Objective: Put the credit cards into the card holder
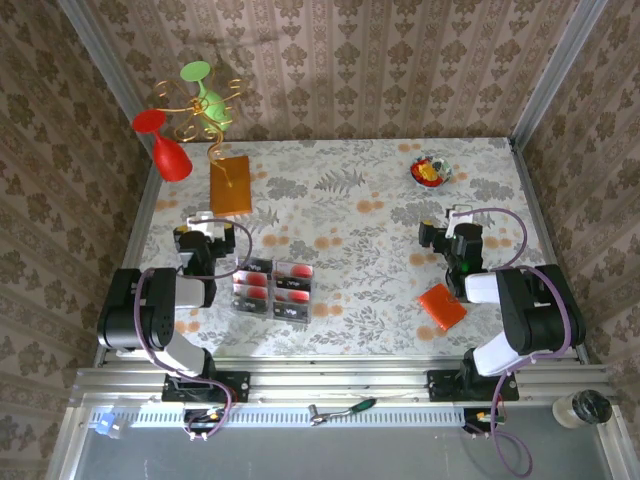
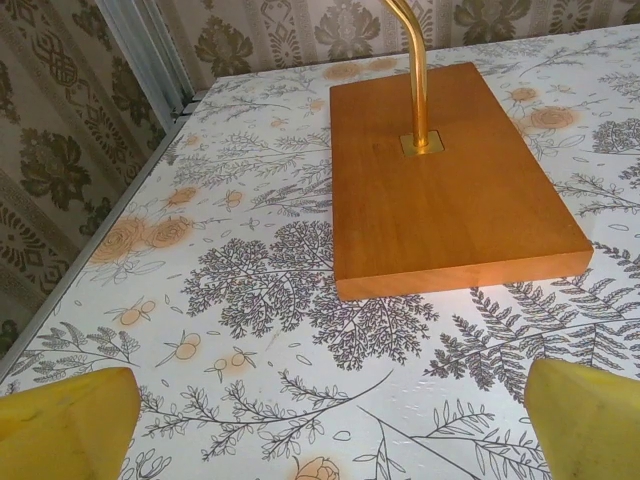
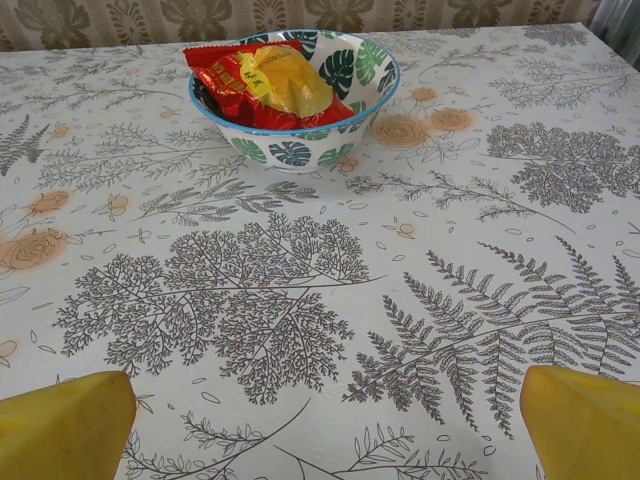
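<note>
The left gripper (image 2: 330, 425) has its two yellow fingers (image 2: 65, 425) spread wide with nothing between them, only bare patterned table (image 2: 250, 300) showing in the gap. Just ahead of those fingers, and a little to their right, lies a flat wooden block (image 2: 450, 190) with a gold wire (image 2: 415, 60) rising from a small plate set in its top. In the top view a red glass (image 1: 165, 145) and a green glass (image 1: 205, 90) hang on that wire farther out. The credit cards (image 1: 272, 290) lie flat in two groups side by side, red and black faces up, behind the left fingers and off to their right, between the two arms and touched by neither. The right gripper (image 3: 325, 425) is also spread wide and holds nothing, its fingers above the table. Ahead of them and slightly left stands a leaf-patterned bowl (image 3: 295, 140) with red and yellow packets (image 3: 260, 80) inside. The card holder (image 1: 441, 305), a small flat orange piece, lies on the table behind the right fingers, close beside that arm's lower part and well apart from the cards.
</note>
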`<state>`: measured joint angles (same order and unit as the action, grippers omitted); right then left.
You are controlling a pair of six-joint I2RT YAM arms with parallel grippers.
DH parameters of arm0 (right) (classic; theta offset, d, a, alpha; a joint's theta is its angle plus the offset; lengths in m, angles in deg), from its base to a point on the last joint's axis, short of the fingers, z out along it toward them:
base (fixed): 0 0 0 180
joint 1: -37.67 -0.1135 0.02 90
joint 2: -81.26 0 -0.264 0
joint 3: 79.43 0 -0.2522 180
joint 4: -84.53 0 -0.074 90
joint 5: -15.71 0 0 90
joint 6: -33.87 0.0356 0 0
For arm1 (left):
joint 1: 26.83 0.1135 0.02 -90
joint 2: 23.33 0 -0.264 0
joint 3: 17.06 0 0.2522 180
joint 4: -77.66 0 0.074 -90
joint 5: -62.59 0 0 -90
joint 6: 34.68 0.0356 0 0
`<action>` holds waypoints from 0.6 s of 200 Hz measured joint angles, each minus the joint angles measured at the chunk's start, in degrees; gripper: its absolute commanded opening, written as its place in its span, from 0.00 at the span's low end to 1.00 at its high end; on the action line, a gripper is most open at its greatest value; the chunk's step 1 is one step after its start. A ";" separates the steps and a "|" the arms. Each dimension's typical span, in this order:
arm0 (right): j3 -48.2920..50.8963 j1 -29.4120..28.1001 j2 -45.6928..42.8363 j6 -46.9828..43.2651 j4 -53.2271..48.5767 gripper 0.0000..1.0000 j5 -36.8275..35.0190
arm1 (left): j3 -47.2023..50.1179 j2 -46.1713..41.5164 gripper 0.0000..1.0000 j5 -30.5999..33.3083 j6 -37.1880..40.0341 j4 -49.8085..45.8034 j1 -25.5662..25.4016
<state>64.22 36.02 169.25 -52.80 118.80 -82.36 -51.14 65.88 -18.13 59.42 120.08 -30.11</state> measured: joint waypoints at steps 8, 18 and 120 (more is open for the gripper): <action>0.00 0.00 0.00 -0.17 0.00 1.00 0.00 | 0.00 0.00 1.00 0.00 0.00 0.02 0.00; 0.00 0.00 0.00 -0.20 0.00 1.00 0.00 | 0.00 0.00 1.00 -0.02 0.00 0.00 0.00; 0.00 0.02 0.00 -0.20 0.00 1.00 0.00 | -0.20 0.00 1.00 -0.46 -0.48 -0.90 0.76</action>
<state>64.22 36.04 169.25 -52.99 118.80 -82.36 -51.33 65.88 -18.59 58.94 119.19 -29.35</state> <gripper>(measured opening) 0.999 0.999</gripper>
